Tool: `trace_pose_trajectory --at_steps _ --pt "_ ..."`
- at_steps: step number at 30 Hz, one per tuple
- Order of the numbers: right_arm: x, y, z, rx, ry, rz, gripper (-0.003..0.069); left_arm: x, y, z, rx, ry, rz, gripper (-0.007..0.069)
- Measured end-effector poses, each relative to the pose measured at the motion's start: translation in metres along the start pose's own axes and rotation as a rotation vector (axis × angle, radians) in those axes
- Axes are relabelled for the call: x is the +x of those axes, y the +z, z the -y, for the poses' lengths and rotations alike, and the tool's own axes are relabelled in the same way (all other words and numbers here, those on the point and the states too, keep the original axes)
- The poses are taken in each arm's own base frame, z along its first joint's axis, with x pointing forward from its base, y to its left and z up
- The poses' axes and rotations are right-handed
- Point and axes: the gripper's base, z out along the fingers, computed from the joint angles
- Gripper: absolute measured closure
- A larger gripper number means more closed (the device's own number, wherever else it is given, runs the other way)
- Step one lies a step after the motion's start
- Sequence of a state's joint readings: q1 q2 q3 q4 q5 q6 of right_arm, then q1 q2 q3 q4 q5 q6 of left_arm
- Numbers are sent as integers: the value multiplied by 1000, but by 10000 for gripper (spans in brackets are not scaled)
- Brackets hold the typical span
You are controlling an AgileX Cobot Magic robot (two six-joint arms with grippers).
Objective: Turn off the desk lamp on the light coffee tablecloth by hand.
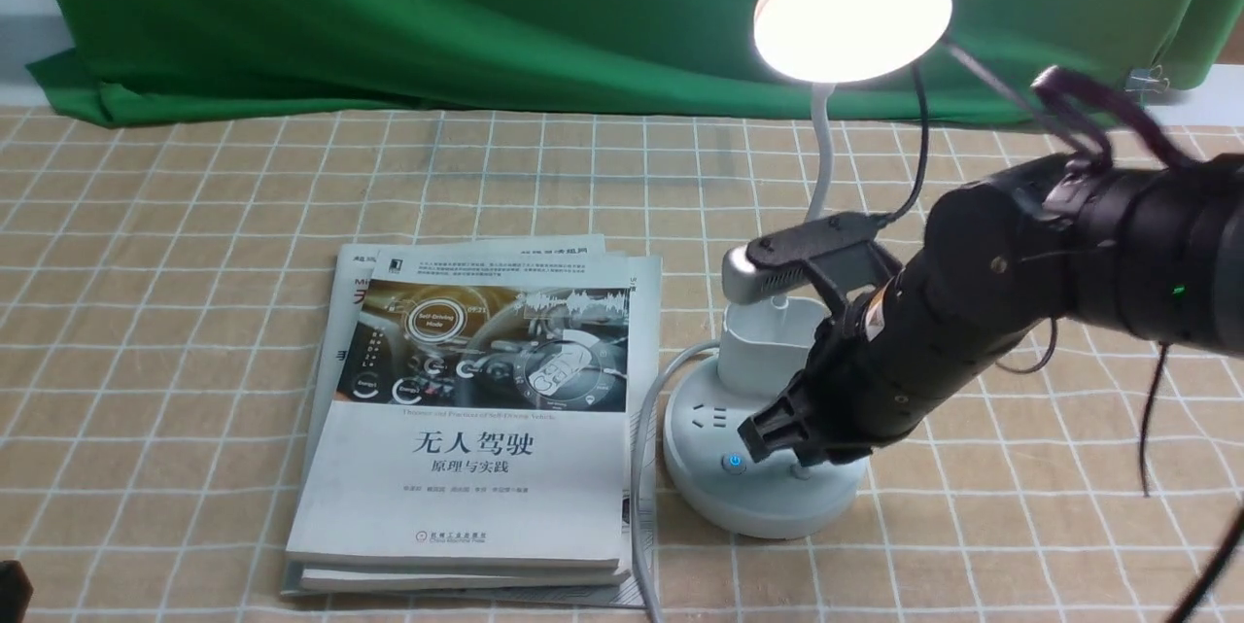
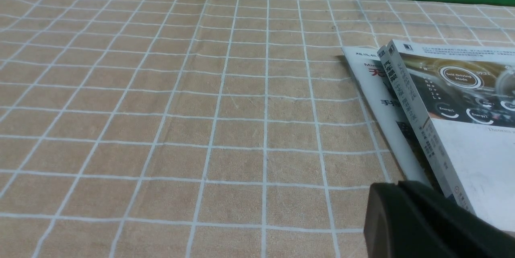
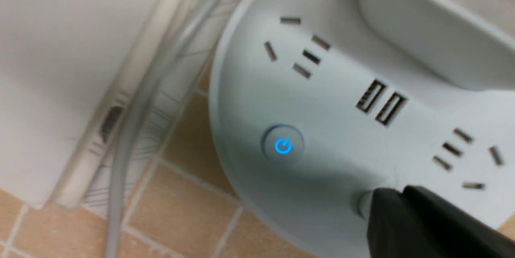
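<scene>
The desk lamp stands on the light coffee tablecloth (image 1: 194, 312) right of centre, and its round head (image 1: 852, 11) glows brightly. On its white round base (image 1: 777, 511) a power button (image 3: 283, 145) shows a blue light. The hand, my right gripper (image 1: 768, 433), is shut with nothing held. Its black tip (image 3: 392, 195) rests at a second small white button (image 3: 363, 203) on the base, mostly covering it. My left gripper (image 2: 396, 187) is shut and empty, low over the tablecloth (image 2: 161, 129) beside the books.
A stack of books (image 1: 476, 429) lies just left of the lamp base, and a grey cable (image 1: 641, 467) runs between them. The lamp's pen-holder cup (image 1: 768, 341) sits behind the right gripper. A green backdrop cloth (image 1: 389, 11) hangs at the far edge.
</scene>
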State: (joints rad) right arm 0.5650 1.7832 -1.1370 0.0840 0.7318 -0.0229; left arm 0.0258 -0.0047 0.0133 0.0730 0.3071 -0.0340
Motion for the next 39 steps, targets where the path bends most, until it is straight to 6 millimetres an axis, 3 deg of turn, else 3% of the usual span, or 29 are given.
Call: trace_pose_trajectory --at_steps 2,11,20,28,32,36,39 --pt "0 9 1 2 0 -22 620 0 0 0 0 0 0 620" --pt "-1 10 1 2 -2 -15 620 0 0 0 0 0 0 620" --pt "-3 -21 -3 -2 -11 75 620 0 0 0 0 0 0 620" --pt "2 -29 -3 -3 -20 52 620 0 0 0 0 0 0 620" --pt "13 -52 -4 -5 -24 89 620 0 0 0 0 0 0 620" --pt "51 -91 -4 -9 -18 169 620 0 0 0 0 0 0 620" --pt "80 -110 -4 -12 -8 207 616 0 0 0 0 0 0 620"
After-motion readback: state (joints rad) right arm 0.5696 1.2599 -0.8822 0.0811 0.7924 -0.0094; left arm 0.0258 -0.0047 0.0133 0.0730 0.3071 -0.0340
